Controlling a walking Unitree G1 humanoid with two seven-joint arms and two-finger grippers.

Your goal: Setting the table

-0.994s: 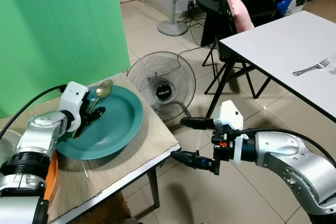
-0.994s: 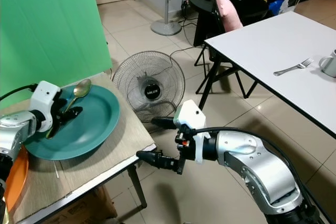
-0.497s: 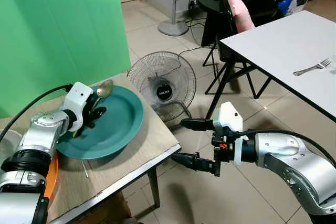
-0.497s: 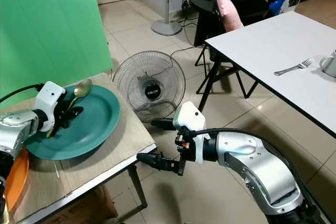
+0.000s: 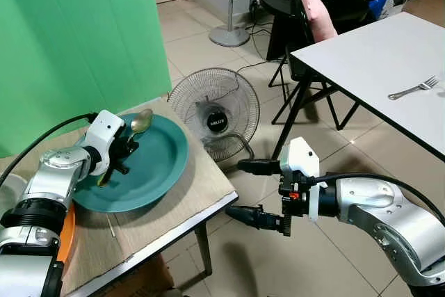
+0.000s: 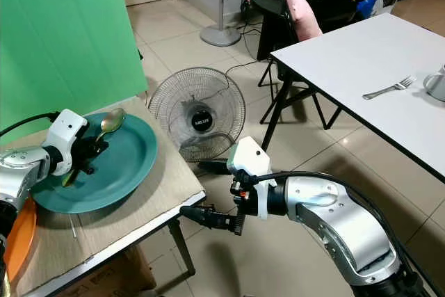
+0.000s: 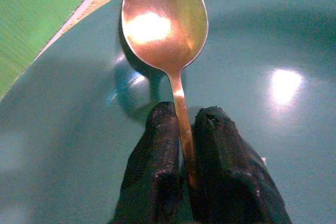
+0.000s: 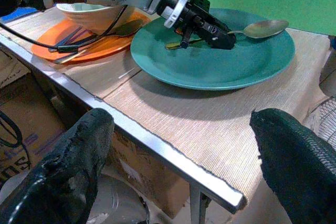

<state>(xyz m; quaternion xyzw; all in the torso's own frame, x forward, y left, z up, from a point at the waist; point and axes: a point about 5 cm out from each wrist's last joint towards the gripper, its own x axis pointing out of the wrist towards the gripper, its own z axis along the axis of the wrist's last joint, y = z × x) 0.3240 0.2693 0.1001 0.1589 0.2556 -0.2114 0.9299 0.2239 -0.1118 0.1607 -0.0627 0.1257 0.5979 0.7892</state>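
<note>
A brass-coloured spoon (image 5: 141,122) lies in a teal plate (image 5: 156,165) on the small wooden side table (image 5: 188,203). My left gripper (image 5: 126,154) is shut on the spoon's handle (image 7: 184,129), the bowl of the spoon (image 7: 164,22) pointing away over the plate. My right gripper (image 5: 249,191) hangs open beyond the side table's corner, above the floor, with nothing between its fingers (image 8: 68,171). A fork (image 5: 414,89) lies on the white dining table (image 5: 368,53) at the right.
An orange tray (image 8: 94,45) with a white bowl (image 8: 92,15) and more cutlery sits on the side table beside the plate. A floor fan (image 5: 214,111) stands between the tables. A chair with a pink cushion (image 5: 316,15) is behind the dining table; a metal cup (image 6: 437,83) rests on that table.
My left gripper has shifted slightly along the plate with the spoon. The right gripper has stayed about where it was beside the table corner.
</note>
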